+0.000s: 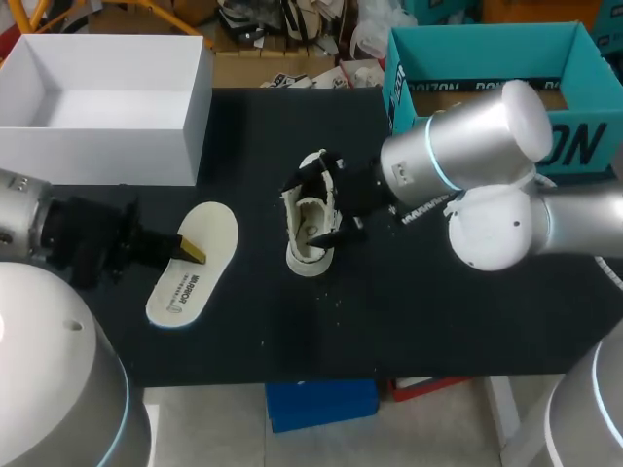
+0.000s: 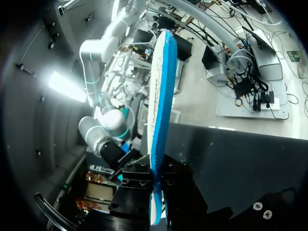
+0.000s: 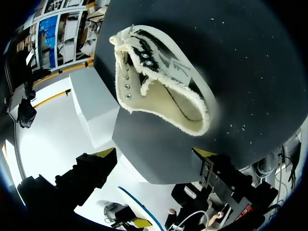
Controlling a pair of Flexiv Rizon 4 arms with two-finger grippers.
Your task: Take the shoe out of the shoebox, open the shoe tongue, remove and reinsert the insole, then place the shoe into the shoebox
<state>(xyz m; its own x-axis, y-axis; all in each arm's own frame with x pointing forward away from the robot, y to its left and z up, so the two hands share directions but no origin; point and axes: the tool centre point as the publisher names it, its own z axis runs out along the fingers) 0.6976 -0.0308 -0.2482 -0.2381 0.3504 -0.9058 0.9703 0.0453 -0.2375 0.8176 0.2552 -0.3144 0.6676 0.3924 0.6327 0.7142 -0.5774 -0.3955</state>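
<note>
Table: a black top [image 1: 438,321] sprinkled with small pale specks [image 1: 336,304], most of them around the shoe.
Shoebox: a white open box [image 1: 97,156] stands at the far left corner of the table, nothing showing inside it.
Second box: a teal open box [image 1: 409,78] stands at the far right, partly behind the right arm [image 1: 477,151].
Shoe: a cream shoe [image 1: 311,229] with dark eyelet panels sits on the table near the middle, well apart from the shoebox; from the right wrist its mouth gapes wide with a frayed rim [image 3: 163,91].
Insole: out of the shoe, to its left; its white top face shows from above [image 1: 200,272] and its blue underside from the left wrist [image 2: 161,96].
Left gripper: at the end of the left arm [image 1: 49,233], the pincer [image 1: 192,250] is clamped on the middle of one side edge of the insole, a finger on each face.
Right gripper: the pincer [image 1: 336,209] is just beside the shoe on its right; its yellow-tipped fingers stand wide apart [image 3: 155,154], the shoe ahead of them and not between them.
</note>
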